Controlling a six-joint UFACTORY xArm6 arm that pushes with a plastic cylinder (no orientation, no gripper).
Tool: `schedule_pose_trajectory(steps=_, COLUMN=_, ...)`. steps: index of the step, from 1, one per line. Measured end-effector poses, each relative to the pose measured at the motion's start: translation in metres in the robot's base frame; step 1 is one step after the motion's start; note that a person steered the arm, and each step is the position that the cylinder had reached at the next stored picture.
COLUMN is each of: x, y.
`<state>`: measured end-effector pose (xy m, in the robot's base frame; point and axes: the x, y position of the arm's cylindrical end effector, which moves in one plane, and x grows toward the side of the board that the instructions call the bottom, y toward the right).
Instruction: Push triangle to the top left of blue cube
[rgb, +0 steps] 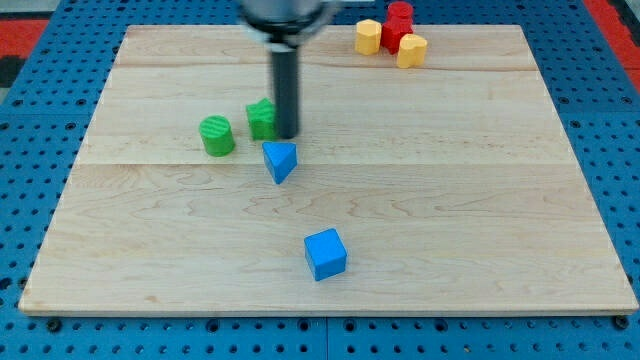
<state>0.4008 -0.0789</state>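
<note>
A blue triangle block (281, 160) lies a little left of the board's middle. A blue cube (326, 253) sits below and to its right, near the view's bottom. My tip (287, 135) stands just above the triangle, close to its top edge, and right beside a green block (261, 119) that the rod partly hides.
A green cylinder (216, 136) sits left of the green block. At the view's top right, two yellow blocks (369, 36) (411, 50) and a red block (398, 24) cluster near the wooden board's (480, 200) top edge. Blue pegboard surrounds the board.
</note>
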Motion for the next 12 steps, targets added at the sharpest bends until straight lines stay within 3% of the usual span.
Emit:
schedule_pose_trajectory(steps=2, x=0.063, y=0.043)
schedule_pose_trajectory(steps=3, x=0.018, y=0.044)
schedule_pose_trajectory(steps=4, x=0.005, y=0.063)
schedule_pose_trajectory(steps=5, x=0.060, y=0.080)
schedule_pose_trajectory(steps=7, x=0.113, y=0.078)
schedule_pose_trajectory(steps=12, x=0.070, y=0.070)
